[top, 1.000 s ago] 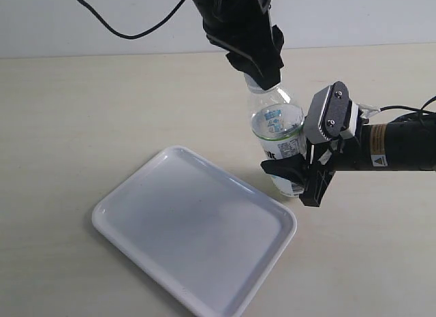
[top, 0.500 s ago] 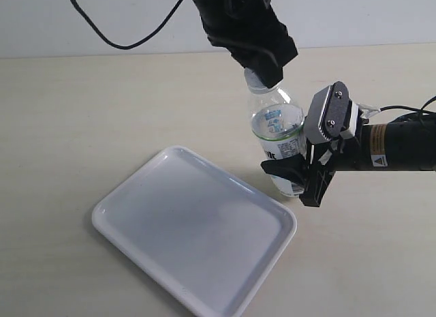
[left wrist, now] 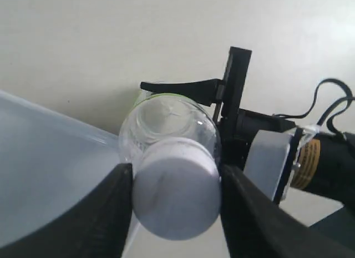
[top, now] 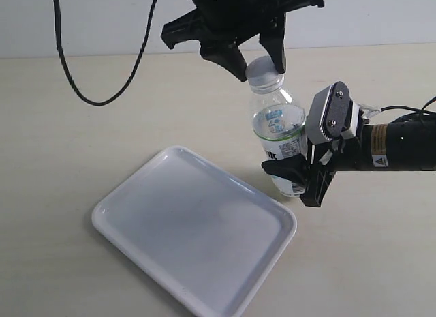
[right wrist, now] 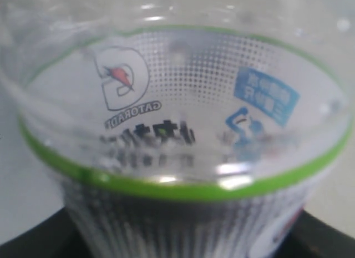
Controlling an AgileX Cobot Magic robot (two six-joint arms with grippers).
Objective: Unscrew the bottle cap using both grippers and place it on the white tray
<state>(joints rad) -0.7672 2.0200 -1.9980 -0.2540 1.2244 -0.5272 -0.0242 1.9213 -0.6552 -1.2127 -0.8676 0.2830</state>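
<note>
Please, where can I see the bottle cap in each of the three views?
Exterior view: bottle cap in the upper middle, on top of the bottle.
Left wrist view: the cap sits between two black fingers.
Right wrist view: not in it.
Shared landmark: the bottle's green label band.

Open desk (top: 75, 140) lies left of the white tray (top: 191, 228). The bottle (top: 276, 119) is hemmed in: right end effector (top: 290, 172) clamped low, left end effector (top: 260, 73) pinching the bottle cap (top: 264, 70) above.

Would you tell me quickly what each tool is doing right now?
Left tool: closed on the bottle cap.
Right tool: closed on the bottle.
</note>
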